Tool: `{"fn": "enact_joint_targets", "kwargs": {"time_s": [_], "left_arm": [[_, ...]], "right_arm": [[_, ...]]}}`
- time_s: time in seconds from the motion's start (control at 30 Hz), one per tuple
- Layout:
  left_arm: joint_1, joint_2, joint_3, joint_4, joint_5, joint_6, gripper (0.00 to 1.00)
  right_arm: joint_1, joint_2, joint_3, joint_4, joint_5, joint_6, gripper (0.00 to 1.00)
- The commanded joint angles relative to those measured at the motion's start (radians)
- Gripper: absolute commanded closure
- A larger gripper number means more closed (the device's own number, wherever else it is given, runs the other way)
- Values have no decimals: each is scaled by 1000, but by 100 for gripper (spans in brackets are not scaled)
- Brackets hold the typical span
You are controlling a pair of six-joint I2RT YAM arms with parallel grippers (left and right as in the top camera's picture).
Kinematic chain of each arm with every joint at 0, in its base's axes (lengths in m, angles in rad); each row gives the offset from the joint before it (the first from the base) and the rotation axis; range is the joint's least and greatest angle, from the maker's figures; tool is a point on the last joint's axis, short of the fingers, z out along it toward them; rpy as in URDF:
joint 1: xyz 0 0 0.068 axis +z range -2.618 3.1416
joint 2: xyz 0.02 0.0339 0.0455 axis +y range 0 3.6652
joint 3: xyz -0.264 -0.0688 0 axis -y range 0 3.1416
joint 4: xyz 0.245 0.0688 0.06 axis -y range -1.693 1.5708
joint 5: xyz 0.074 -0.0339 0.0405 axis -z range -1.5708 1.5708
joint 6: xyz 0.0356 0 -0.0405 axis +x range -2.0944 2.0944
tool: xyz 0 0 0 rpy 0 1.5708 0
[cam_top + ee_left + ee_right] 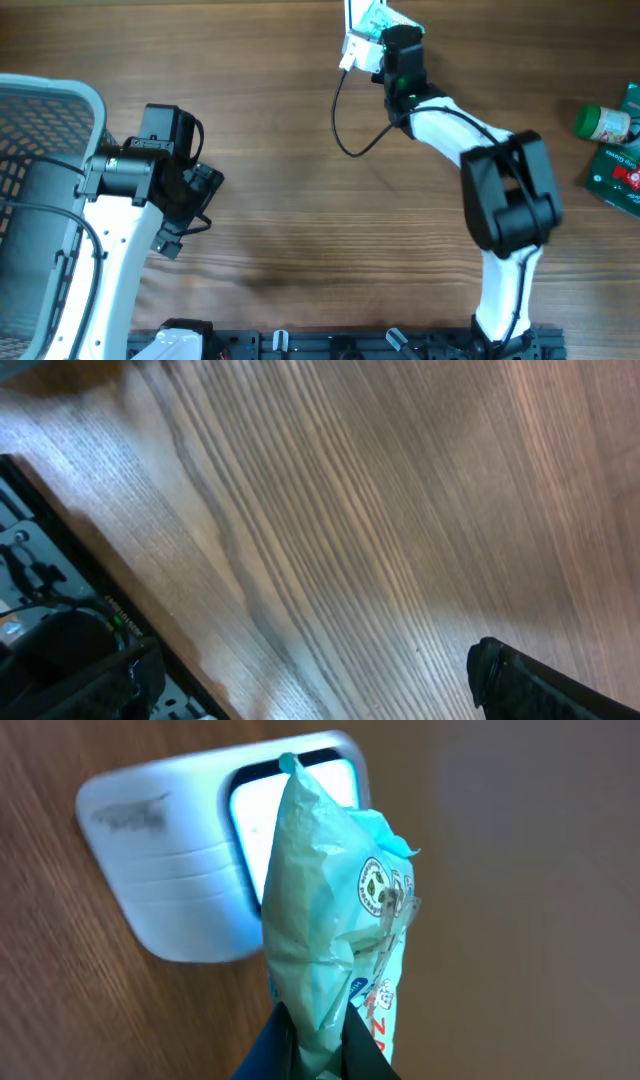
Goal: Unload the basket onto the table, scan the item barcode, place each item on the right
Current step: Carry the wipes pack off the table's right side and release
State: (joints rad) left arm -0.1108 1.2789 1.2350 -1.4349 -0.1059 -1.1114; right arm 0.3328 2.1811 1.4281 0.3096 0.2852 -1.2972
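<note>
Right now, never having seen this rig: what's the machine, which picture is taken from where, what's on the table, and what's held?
Two robot arms sit at a wooden table. The wide picture looks straight down from above; the other two come from a camera on each wrist. The right arm reaches toward the top of the wide picture. The right fingers are shut on a pale green packet, held in front of a white barcode scanner. The left arm sits beside a grey basket. The left fingers are open and empty, with only wood beneath them. A green-lidded jar and a dark green packet lie at the right edge.
</note>
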Motion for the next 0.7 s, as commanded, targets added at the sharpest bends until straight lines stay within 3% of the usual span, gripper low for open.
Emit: {"fn": "enact_joint_targets", "kwargs": {"time_s": [0.0, 0.1, 0.23, 0.4, 0.57, 0.67], "left_arm": [[5, -9, 10, 0, 1, 5, 0], [5, -9, 10, 0, 1, 5, 0], [5, -9, 10, 0, 1, 5, 0], [5, -9, 10, 0, 1, 5, 0], [5, -9, 10, 0, 1, 5, 0], [5, -9, 10, 0, 1, 5, 0]], "right_arm": [[-20, 108, 175, 33, -39, -98, 96], [-20, 163, 278, 18, -40, -98, 96], [-22, 164, 283, 4, 13, -98, 96], [-129, 68, 282, -111, 137, 48, 96], [-389, -34, 282, -361, 175, 385, 96], [-611, -31, 279, -573, 168, 666, 96]]}}
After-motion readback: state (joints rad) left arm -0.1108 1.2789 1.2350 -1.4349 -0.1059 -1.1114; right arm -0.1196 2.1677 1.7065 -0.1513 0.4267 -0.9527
